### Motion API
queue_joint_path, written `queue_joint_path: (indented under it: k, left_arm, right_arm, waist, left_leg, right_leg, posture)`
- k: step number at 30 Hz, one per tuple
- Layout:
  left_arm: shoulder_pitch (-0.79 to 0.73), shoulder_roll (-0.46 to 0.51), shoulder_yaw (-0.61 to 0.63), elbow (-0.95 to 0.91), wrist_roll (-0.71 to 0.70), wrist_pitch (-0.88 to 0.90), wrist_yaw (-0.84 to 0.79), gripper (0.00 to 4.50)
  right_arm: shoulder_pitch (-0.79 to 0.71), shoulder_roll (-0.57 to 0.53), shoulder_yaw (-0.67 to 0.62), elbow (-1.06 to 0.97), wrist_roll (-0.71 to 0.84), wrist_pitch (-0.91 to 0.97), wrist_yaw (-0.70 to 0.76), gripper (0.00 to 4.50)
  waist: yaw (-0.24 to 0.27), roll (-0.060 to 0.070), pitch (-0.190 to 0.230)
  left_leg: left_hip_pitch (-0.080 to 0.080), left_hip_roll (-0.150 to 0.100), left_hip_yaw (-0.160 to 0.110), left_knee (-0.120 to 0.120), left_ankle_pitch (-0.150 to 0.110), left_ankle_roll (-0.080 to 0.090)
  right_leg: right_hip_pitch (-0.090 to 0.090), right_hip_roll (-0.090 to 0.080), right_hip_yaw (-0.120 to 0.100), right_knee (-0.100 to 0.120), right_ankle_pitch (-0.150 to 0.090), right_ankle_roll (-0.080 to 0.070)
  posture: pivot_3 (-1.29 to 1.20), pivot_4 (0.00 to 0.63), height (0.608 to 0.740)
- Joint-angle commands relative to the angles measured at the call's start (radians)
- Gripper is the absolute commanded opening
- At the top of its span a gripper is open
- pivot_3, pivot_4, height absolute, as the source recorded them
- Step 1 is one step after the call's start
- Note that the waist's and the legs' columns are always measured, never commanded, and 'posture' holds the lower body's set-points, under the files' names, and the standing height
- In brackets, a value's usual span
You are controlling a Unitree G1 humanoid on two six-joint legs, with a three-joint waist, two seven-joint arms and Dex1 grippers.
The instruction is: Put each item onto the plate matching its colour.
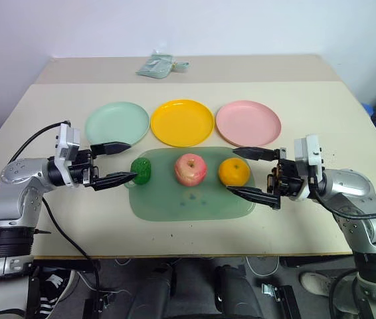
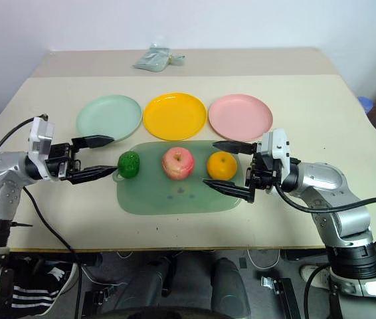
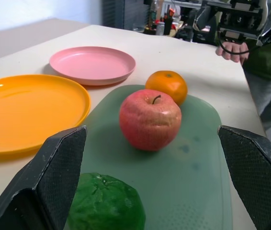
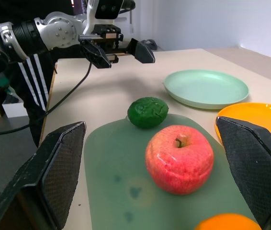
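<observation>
Three items lie in a row on the flat green mat (image 1: 194, 206): a dark green bumpy one (image 1: 141, 170) at its left end, a red-pink apple (image 1: 190, 169) in the middle and an orange (image 1: 234, 172) on the right. Behind the mat stand a mint green plate (image 1: 116, 123), a yellow plate (image 1: 182, 122) and a pink plate (image 1: 248, 122), all bare. My left gripper (image 1: 120, 162) is open, its fingers just left of the green item. Just right of the orange, my right gripper (image 1: 248, 173) is open too. Neither touches anything.
A small pale green packet (image 1: 156, 66) lies at the far edge of the table (image 1: 321, 113). Cables trail from both arms over the table's front edge. A person's hand (image 3: 232, 49) shows beyond the table's right side in the left wrist view.
</observation>
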Motion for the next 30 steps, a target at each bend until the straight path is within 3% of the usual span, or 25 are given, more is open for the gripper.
queue_joint_path:
  k: [1,17,30]
  left_arm:
    - [-0.042,0.002,0.004,0.001,-0.004,-0.016,0.000,4.50]
    - [-0.050,-0.113,-0.027,0.036,0.020,-0.095,0.047,4.50]
    - [-0.062,-0.048,0.004,0.078,-0.002,-0.050,0.020,4.50]
  right_arm:
    - [-0.004,0.007,-0.013,-0.011,0.003,-0.019,-0.004,4.46]
    - [-0.022,-0.052,-0.054,-0.002,-0.005,-0.009,-0.007,4.46]
    - [-0.039,-0.036,-0.019,-0.029,-0.005,0.016,-0.042,4.46]
  waist:
    - [0.000,0.000,0.000]
    - [0.001,0.000,0.000]
    - [-0.001,0.000,0.000]
  left_leg:
    - [0.000,0.000,0.000,0.000,0.000,0.000]
    - [0.000,0.000,0.001,0.000,0.000,0.000]
    - [0.000,0.000,0.002,0.000,0.000,0.000]
  right_leg:
    - [0.000,0.000,0.000,0.000,0.000,0.000]
    - [0.000,0.000,0.000,0.000,0.001,0.001]
    - [0.000,0.000,0.001,0.000,0.001,0.001]
  posture:
    - [0.00,0.150,0.740]
    - [0.00,0.150,0.740]
    - [0.00,0.150,0.740]
